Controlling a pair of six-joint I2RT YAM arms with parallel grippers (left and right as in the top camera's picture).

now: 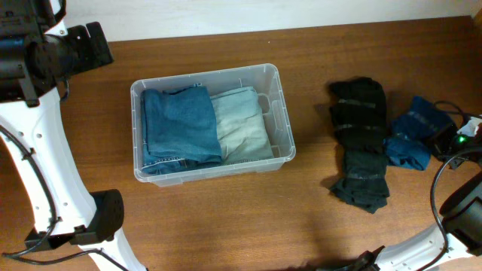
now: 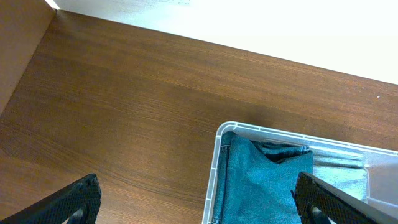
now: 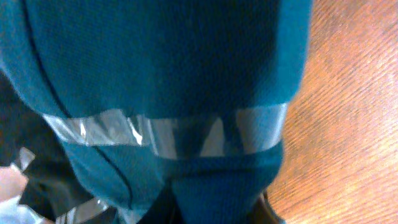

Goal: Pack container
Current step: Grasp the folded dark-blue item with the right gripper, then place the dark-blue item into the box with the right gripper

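The clear plastic container (image 1: 286, 124) stands left of centre, holding a folded blue cloth (image 1: 179, 120) and a pale green cloth (image 1: 241, 124). My left gripper (image 1: 98, 45) is open and empty at the far left, above and beside the container's corner; in the left wrist view its fingers (image 2: 199, 202) straddle the rim (image 2: 214, 168) and the blue cloth (image 2: 261, 180). My right gripper (image 1: 444, 139) is at the far right on a taped blue garment bundle (image 1: 410, 135). In the right wrist view the bundle (image 3: 168, 68) fills the frame, pinched between the jaws (image 3: 214, 211).
Two dark garments bound with clear tape lie end to end right of the container, touching the blue bundle. Cables and a lit green indicator (image 1: 461, 138) sit at the right edge. The table top is brown wood (image 1: 226, 218), with a white wall at the back.
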